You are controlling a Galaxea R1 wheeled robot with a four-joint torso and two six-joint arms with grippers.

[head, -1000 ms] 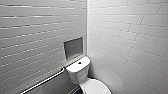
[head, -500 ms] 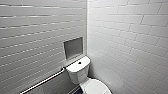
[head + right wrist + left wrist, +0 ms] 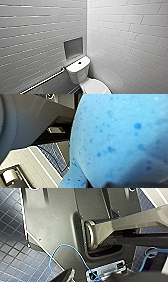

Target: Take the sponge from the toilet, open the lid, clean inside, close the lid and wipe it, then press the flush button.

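Head view unchanged since before, right claw (image 3: 117, 184) clamped on sponge (image 3: 120, 136) (blue, speckled)

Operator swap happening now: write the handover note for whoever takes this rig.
Right pincer: shut on the sponge.
Left arm: over dark blue floor tiles; gripper open and empty.
The toilet stands in the tiled corner ahead, the lid down, flush button on the tank top.
Done: sponge picked up.
Left: bowl cleaning cannot be confirmed; treat lid, wipe and flush as open.
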